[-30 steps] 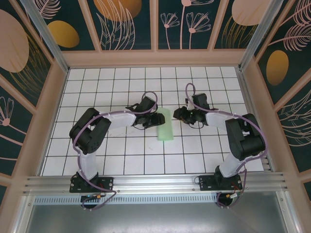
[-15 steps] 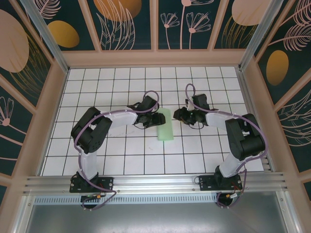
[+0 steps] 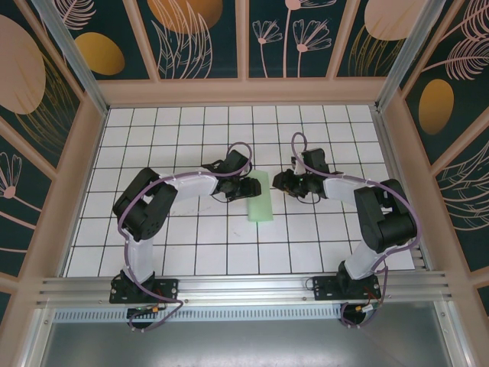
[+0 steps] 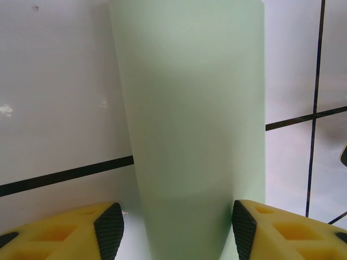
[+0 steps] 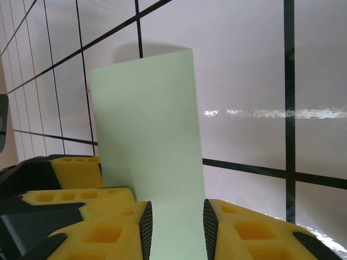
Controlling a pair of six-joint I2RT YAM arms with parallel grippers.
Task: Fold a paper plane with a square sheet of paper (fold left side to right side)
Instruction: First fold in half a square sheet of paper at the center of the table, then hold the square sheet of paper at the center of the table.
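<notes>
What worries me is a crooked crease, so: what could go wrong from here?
The folded sheet of paper lies flat between both hands. The left hand straddles it with fingers apart, so a nudge could slide it and skew the crease. The fingers of the right hand flank its end closely; closing could buckle the thin sheet.

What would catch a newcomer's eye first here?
A narrow pale green paper lies mid-table on the white grid. The left tool and right tool flank it from either side, each with the paper showing between its yellow fingers.
</notes>
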